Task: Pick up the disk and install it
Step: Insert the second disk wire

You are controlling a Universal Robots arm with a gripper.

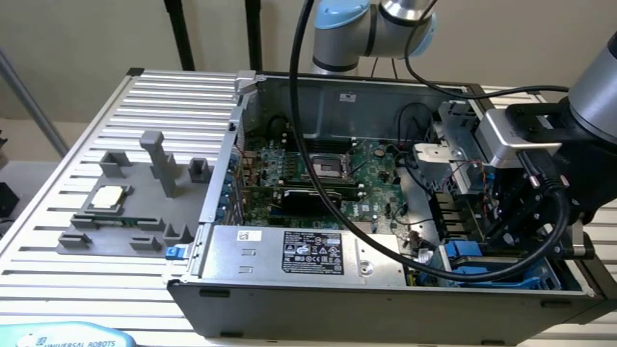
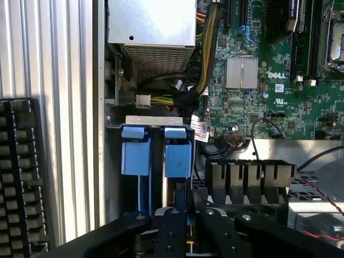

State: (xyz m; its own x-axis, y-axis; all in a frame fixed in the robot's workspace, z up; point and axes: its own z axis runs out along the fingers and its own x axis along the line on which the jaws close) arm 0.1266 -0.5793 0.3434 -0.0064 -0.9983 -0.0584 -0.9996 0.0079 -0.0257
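Disk's blue plastic carrier bracket [image 2: 177, 156] sits upright in the drive bay slot, black gripper [image 2: 185, 223] just above, fingers nearly closed, apparently on its edge. Push straight, w/o tilt, to seat it.

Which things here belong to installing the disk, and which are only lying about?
Belong to the job: gripper, blue-framed disk nearest it, drive bay.
Only lying about: power supply box, motherboard, square chip on grey fixture, neighbouring blue carrier.
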